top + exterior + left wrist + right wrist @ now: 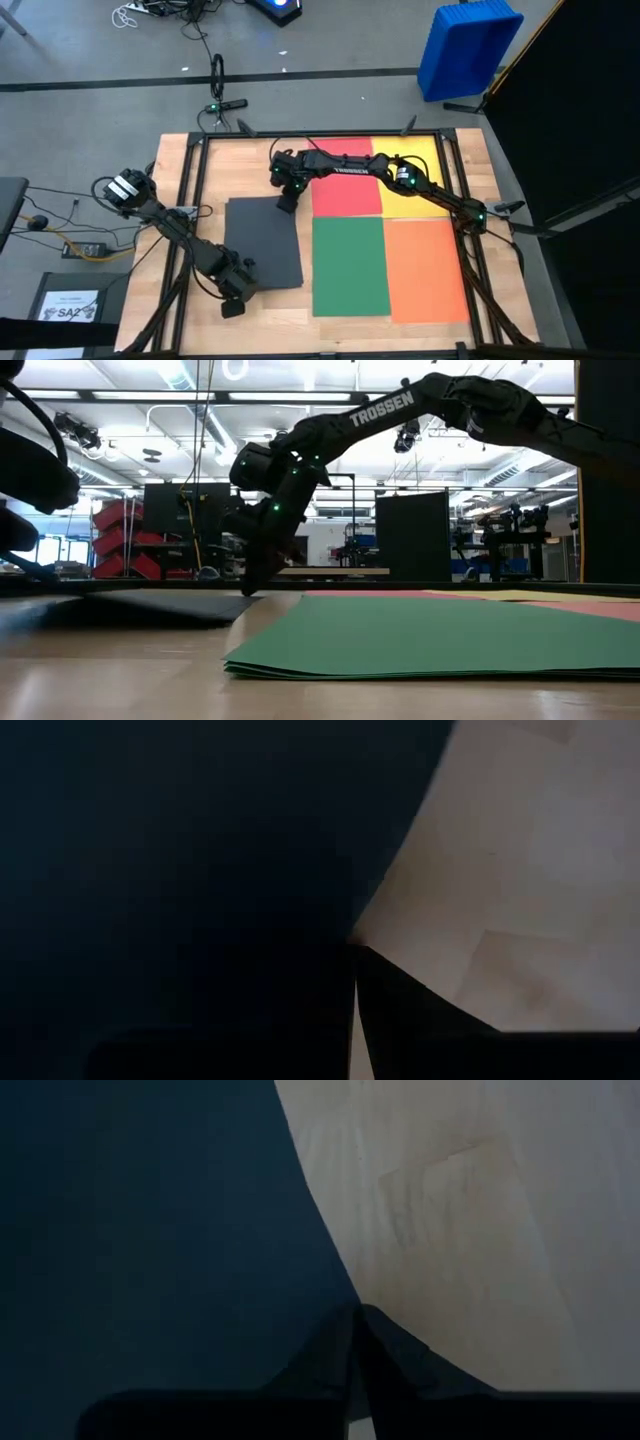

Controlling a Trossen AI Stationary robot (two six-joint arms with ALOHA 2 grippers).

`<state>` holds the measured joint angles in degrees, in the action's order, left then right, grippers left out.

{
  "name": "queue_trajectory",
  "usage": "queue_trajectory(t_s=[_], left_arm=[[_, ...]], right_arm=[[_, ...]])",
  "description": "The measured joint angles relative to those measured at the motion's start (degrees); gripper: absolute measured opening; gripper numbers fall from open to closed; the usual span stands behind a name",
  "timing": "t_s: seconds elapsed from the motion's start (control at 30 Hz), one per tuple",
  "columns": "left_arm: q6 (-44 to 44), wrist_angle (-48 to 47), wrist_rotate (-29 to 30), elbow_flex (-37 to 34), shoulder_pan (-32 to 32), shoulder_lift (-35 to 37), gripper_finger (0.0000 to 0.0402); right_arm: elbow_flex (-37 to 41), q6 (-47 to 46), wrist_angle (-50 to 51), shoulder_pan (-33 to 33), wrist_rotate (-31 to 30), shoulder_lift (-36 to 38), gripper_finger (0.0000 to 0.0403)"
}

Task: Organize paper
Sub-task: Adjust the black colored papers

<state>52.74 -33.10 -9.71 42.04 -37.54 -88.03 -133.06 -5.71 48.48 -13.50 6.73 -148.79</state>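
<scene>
Right now I am gripping the black paper by its edges with both of my hands, which is lying on the left part of the wooden surface [180, 320], slightly skewed and just beside the green paper [350, 266]. My right hand [286, 204], with its fingers pinched together on the paper's edge, is resting on the far right corner of the black sheet, while my left hand [234, 306], likewise closed and holding the paper's edge, is sitting at the near left corner. Judging by the layout, most of the sorting is looking finished: the red paper [347, 180] and yellow paper [425, 180] are lying side by side at the far edge, and the green paper and orange paper [426, 270] are lying side by side in front of them, forming a tidy block of four. Only the black sheet is standing apart and crooked, so I am taking it that squaring it up against the green is what is left. On my right arm the word "TROSSEN" is reading clearly in white, and beyond the surface's left edge a small white sheet [70, 305] is showing "SA2".
</scene>
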Motion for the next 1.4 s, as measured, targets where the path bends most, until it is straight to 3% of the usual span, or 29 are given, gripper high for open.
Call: queue_trajectory(t_s=[0.23, 0.67, 0.8, 0.97, 1.17, 1.27, 1.4], left_arm=[[1.0, 0.6, 0.3, -0.1, -0.1, 0.0, 0.0000], [3.8, -1.0, 2.2, 0.6, -1.8, 0.6, 0.0000], [6.0, -13.0, 13.5, 2.0, -1.8, 5.2, 0.0000], [10.4, -26.3, 23.6, 2.3, 0.0, 16.9, 0.0000], [13.2, -37.0, 35.1, 2.4, 9.1, 31.5, 0.0000], [6.7, -37.1, 38.8, 2.5, 17.0, 35.0, 0.0000], [-5.2, -33.9, 38.0, 2.5, 28.2, 35.8, 0.0000]], right_arm=[[-1.8, 1.0, 3.4, 0.0, -0.7, -0.1, 0.0000], [-1.8, 1.2, -1.1, -1.3, -1.3, 0.3, 0.0000], [-1.8, 4.1, -0.3, 0.2, 0.6, 1.3, 0.0000], [-1.9, 6.1, 2.4, 4.2, -1.0, 5.1, 0.0000], [-2.0, 6.4, -1.5, 10.8, -2.6, 7.3, 0.0000], [-1.7, 5.7, -4.8, 14.7, -2.9, 7.3, 0.0000], [0.4, 4.3, -9.4, 20.0, -6.2, 7.1, 0.0000]])
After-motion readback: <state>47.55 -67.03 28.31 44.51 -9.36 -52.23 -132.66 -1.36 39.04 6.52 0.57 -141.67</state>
